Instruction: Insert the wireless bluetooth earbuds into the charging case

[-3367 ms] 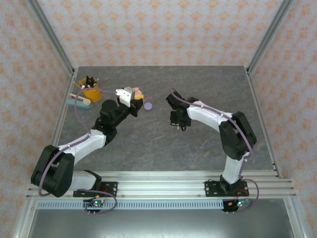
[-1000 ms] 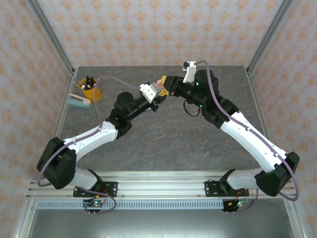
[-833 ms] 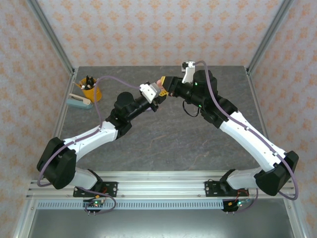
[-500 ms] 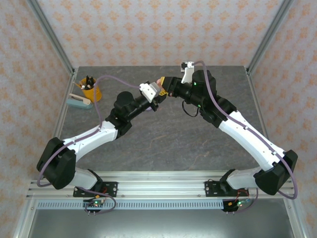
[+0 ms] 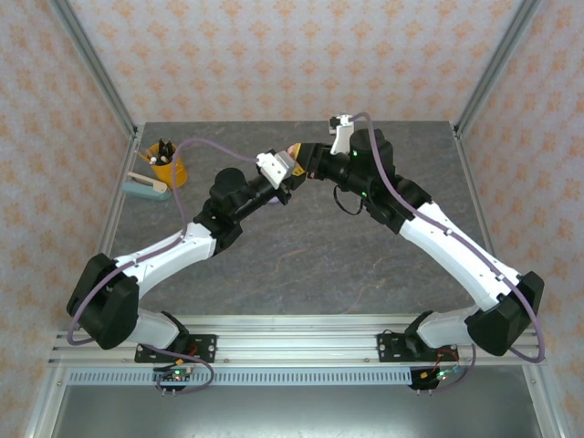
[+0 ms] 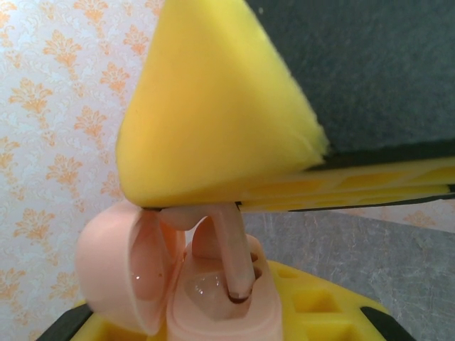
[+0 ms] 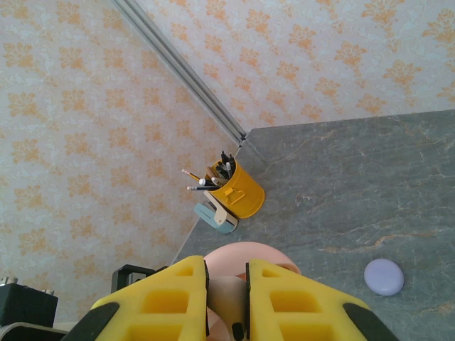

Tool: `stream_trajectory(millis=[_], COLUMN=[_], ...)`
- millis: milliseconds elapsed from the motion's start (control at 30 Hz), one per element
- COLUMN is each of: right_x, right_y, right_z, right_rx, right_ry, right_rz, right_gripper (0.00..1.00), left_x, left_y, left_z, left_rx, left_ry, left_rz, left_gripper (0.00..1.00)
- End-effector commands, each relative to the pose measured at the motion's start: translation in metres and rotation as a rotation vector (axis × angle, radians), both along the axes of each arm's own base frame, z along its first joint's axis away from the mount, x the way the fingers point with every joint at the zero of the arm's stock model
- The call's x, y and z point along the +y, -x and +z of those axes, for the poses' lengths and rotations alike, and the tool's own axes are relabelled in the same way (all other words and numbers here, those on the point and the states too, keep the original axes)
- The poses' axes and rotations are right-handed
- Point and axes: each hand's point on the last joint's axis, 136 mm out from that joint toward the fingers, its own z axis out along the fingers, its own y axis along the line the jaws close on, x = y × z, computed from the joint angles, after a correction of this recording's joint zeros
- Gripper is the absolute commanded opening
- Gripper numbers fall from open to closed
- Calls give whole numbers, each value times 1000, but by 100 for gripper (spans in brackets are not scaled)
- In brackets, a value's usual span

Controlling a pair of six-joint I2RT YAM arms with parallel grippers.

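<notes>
Right gripper (image 7: 227,295) clamped on pink earbud (image 6: 229,245); stem near upright, tip down in a well of the case (image 6: 213,309). Left gripper (image 5: 288,173) clamped on the open case.

No legible text, label, brand, number or sign on anything in view.

Left arm (image 5: 173,251) and right arm (image 5: 452,246): white links, black joints, black bases (image 5: 178,345). Lilac cable (image 5: 196,146) loops along each. White wrist cameras (image 5: 276,164); yellow ribbed jaws.
</notes>
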Motion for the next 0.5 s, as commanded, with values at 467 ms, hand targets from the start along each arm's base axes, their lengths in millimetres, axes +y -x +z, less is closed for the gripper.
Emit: stream_trajectory(millis=[467], right_x=[13], right_y=[9], right_z=[-27], right_rx=[23], right_ry=[109], right_rz=[94], right_gripper=[24], left_x=[1], left_y=[9], left_z=[38], left_rx=[-76], left_ry=[65], left_rz=[-13], left_gripper=[0])
